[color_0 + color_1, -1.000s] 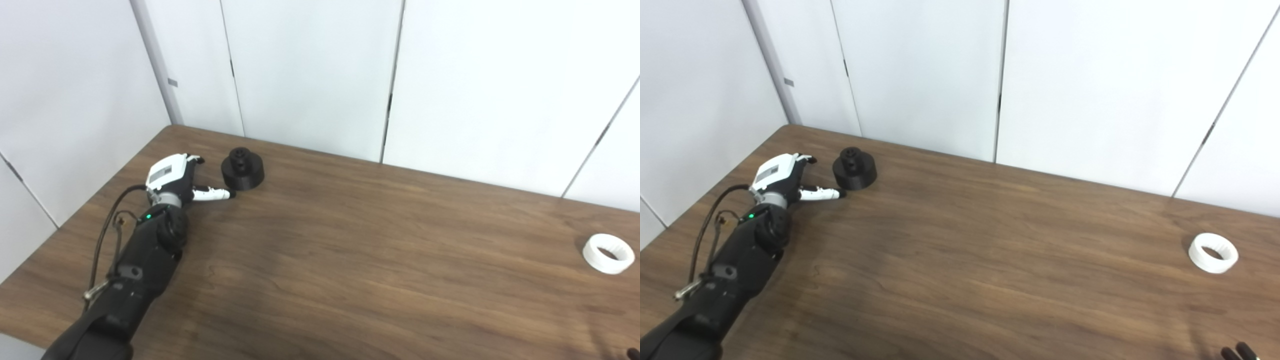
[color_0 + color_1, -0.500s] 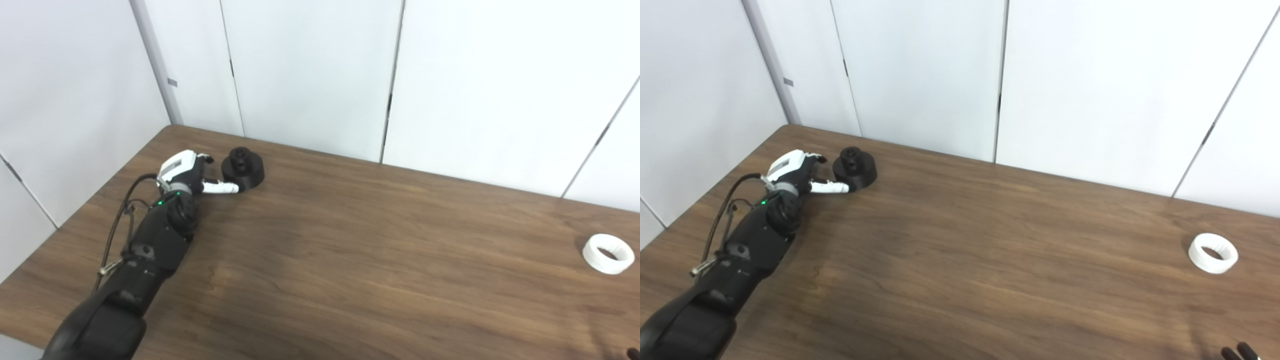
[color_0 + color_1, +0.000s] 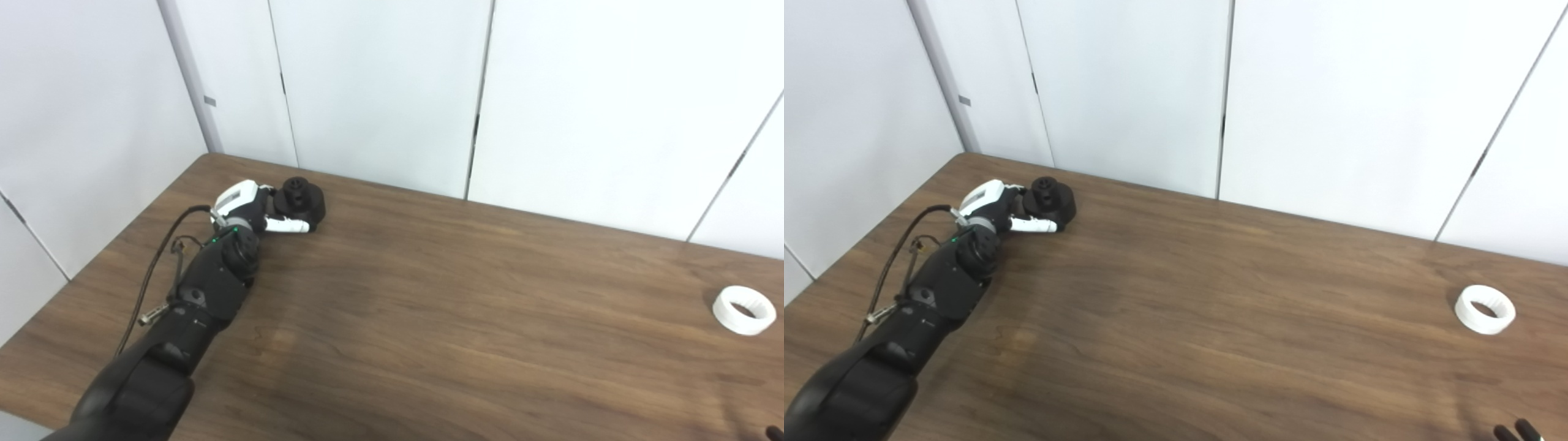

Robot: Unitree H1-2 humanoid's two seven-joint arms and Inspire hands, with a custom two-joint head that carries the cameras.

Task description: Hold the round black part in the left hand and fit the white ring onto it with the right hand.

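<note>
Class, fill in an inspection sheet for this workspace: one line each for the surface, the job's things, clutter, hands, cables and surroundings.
Surface: dark brown wooden table, bare across its middle.
Job's things: round black plastic part near the far left corner, resting on the table; white plastic ring lying flat near the right edge, untouched.
Clutter: nothing seen.
Hands: left hand against the black part's left side, thumb along its near side, fingers hidden behind it, but the hand is still open, not holding it; right hand only dark fingertips at the bottom right corner, state unclear.
Cables: black cable looping beside the left forearm.
Surroundings: white wall panels behind and left of the table.
</note>
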